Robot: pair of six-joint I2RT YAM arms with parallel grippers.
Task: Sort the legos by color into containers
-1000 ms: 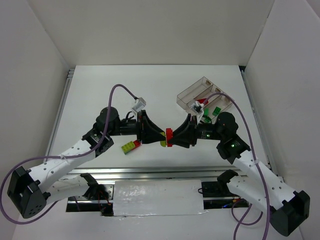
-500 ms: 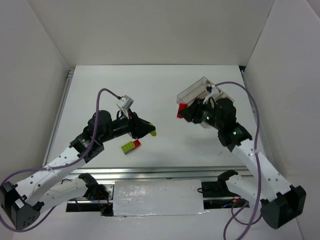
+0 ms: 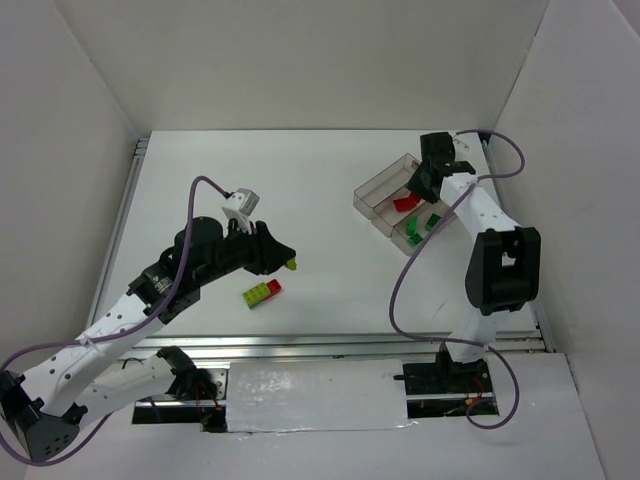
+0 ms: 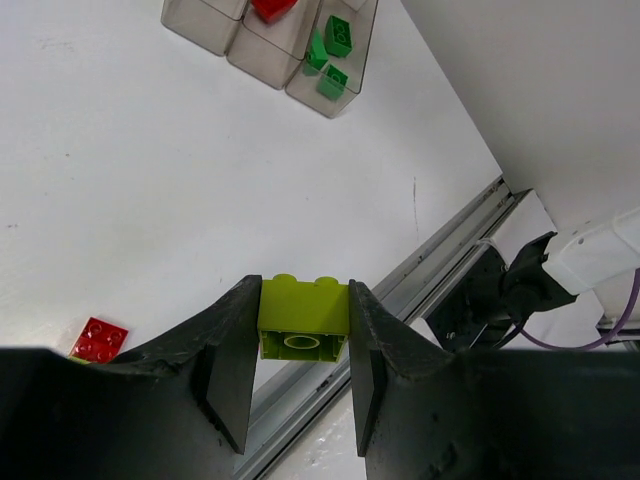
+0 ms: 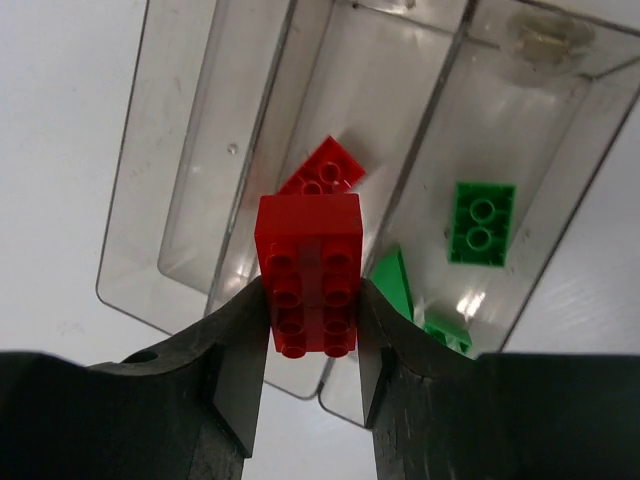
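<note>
I grip red brick in right hand by flat sides, tray beneath hand; left hand clamps lime brick. Likely light, rigid, slick.

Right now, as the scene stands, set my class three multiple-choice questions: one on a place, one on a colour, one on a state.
1. Where do the green bricks lie? A) in an end tray B) in the middle tray C) on the table
2. What colour of brick does the left gripper hold? A) red B) yellow-green C) blue
3. What state is the right gripper in? A) open B) shut on a red brick C) shut on nothing
Key: 1 A, they all lie in that end tray. 2 B, a yellow-green brick sits between its fingers. 3 B, its fingers clamp the brick's two sides.
</note>
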